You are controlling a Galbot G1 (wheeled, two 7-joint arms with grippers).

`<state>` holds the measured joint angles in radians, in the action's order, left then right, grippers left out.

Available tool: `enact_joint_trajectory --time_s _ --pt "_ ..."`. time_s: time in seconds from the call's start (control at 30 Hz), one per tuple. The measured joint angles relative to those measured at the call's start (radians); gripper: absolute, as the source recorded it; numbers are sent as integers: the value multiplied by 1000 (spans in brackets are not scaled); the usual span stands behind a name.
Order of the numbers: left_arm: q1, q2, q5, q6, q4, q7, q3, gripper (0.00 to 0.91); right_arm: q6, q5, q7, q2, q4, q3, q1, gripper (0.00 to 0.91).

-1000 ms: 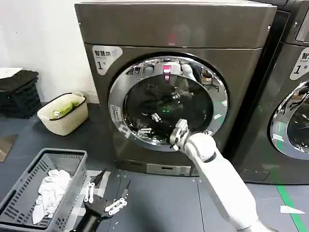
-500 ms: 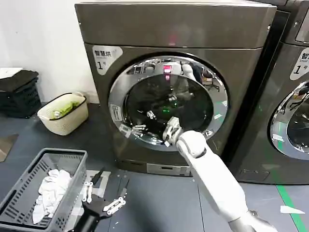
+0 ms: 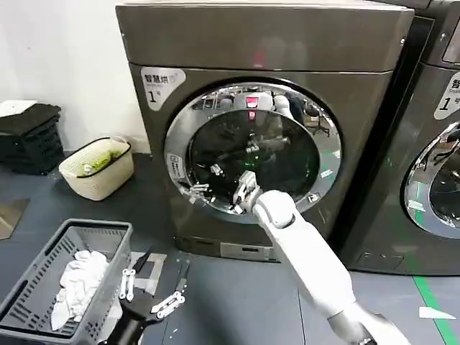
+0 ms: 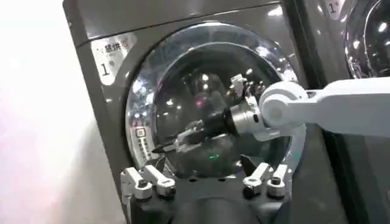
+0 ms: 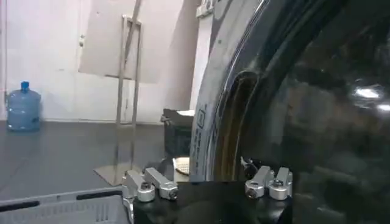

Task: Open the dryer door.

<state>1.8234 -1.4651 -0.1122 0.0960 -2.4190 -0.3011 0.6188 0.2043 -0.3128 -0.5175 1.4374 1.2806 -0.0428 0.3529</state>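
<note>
1. My left pincer (image 3: 151,302) hangs low over the floor, just beside the grey laundry basket (image 3: 43,316) with white cloth in it. Its fingers stand apart and hold nothing; I judge this arm parked clear of the door's swing.
2. The dryer (image 3: 266,43) stands in front of me, its "1" label (image 3: 159,80) at the upper left of the front panel. The dryer door (image 3: 215,108) sits seated in the front; I see no gap around the chrome ring from the head view, so I take it as shut.
3. My right pincer (image 3: 241,194) is up against the lower left part of the door, over the dark glass close to the ring. From the right wrist view its fingers are spread, with the ring's edge and a recess (image 5: 234,128) just ahead.
4. Judgement: I sit at this side because the recess is probably the pull point; hooking it comes next.
5. The neighbouring machine (image 3: 438,144) stands to the right, untouched.
</note>
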Motion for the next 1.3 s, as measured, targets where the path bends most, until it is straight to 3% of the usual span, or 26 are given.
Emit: enact_joint_trajectory --time_s 0.7,1.3 --pt "9 -4 -2 2 -6 -1 4 907 -34 -4 -78 6 -56 -39 -42 907" --pt "4 0 4 2 1 -1 16 907 -62 -60 -199 -26 -23 -75 -35 907"
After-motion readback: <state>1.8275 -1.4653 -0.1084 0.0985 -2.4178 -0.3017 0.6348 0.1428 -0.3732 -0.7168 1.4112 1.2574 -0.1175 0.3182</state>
